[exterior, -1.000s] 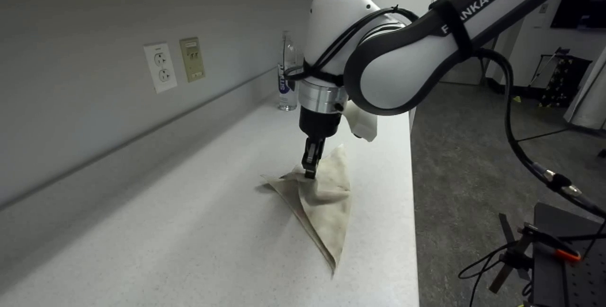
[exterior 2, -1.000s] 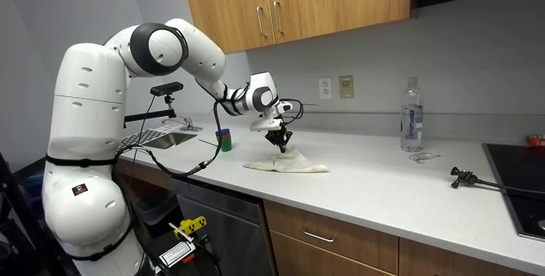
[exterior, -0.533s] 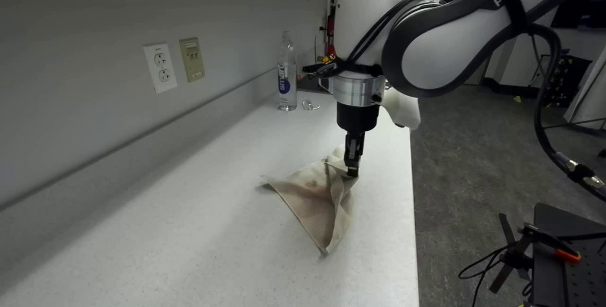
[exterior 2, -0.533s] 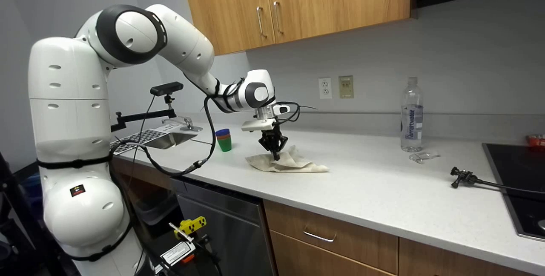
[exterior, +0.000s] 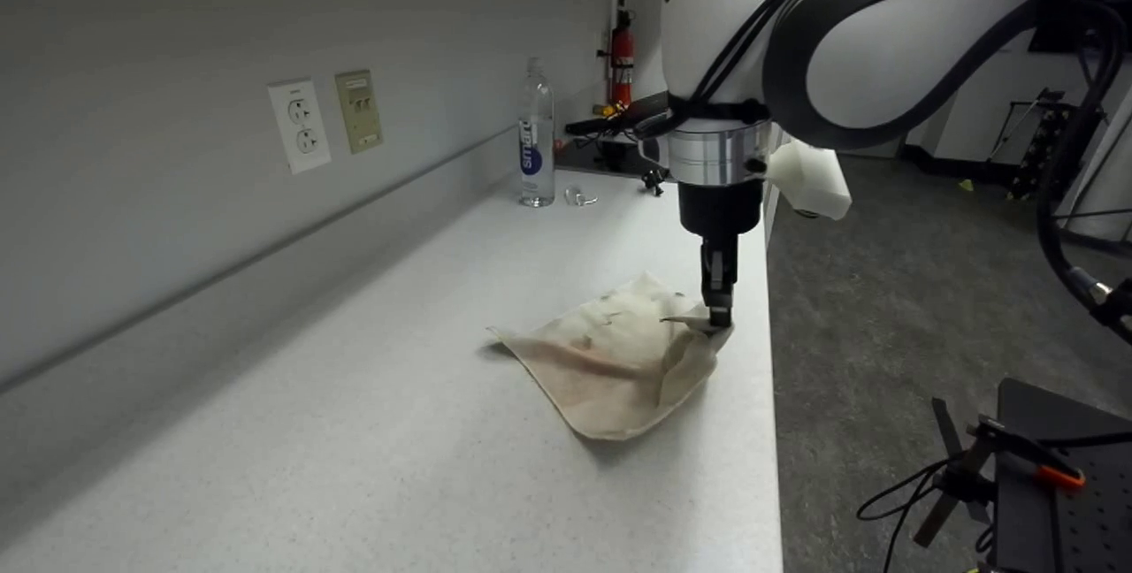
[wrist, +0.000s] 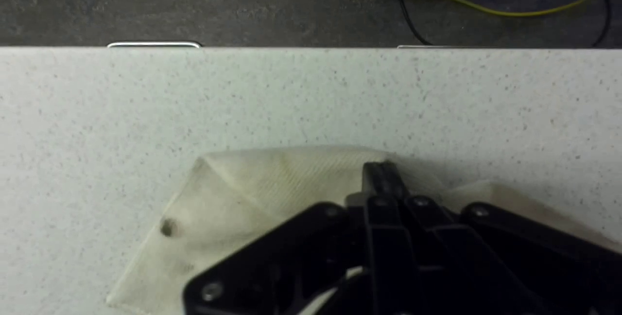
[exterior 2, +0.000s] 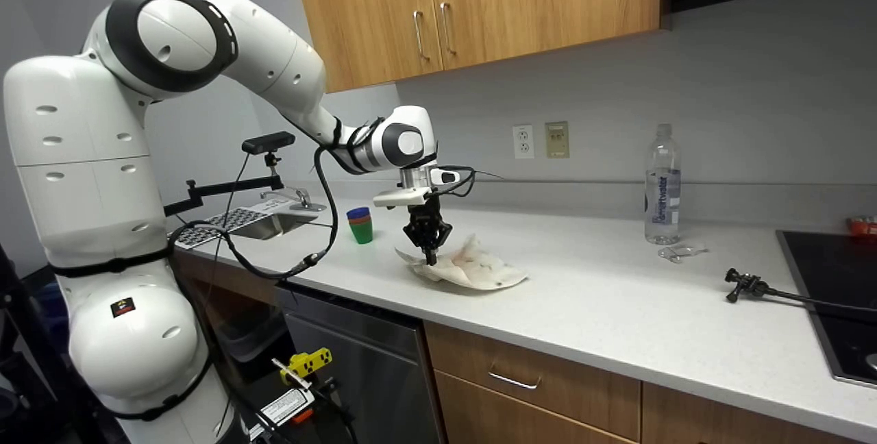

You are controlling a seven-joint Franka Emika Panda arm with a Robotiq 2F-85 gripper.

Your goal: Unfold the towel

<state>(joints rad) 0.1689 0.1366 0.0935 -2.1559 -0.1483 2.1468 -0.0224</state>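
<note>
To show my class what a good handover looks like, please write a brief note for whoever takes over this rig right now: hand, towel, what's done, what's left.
Hand: shut on the towel, at its side toward the front edge of the counter.
Towel: on the counter, partly spread, rumpled near the hand.
Done: towel gripped and partly open.
Left: folds and wrinkles near the hand. Probably lay the held part flat, let go, then smooth whatever is creased.

The towel (exterior: 610, 361) is dark-spotted cream, the counter (exterior: 354, 431) speckled white.
</note>
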